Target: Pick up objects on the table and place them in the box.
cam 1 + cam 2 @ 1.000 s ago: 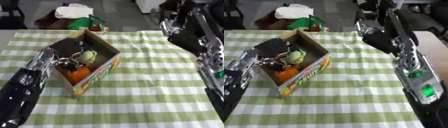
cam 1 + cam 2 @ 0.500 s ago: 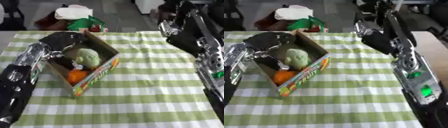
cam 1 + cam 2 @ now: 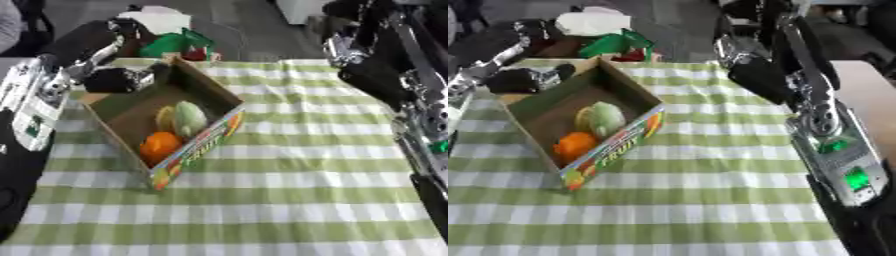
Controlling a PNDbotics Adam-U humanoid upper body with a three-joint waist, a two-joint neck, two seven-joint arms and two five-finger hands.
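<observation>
The box, an open cardboard carton with a printed fruit panel on its near right wall, sat askew on the left half of your bench, one corner pointing toward you and another toward the far edge. Inside it lay an orange fruit in the near corner, with a pale green rounded one just beyond it and a yellowish piece touching that one's left side. The far left part of the box floor was bare.

Your left robot hand hung at the box's far left rim, dark fingers spread open; I could not make out anything held in them, and whether they touched the cardboard was unclear. Your left arm ran down the left border, well apart from the box's left wall, with open cloth between them.

Your right robot hand stood over the far right of the bench, well apart from the box; I cannot tell how its fingers were set.

The green-and-white checked cloth was open across the whole near and right stretches. Beyond the far edge, just behind the box's far corner, sat a green item and a white bundle.
</observation>
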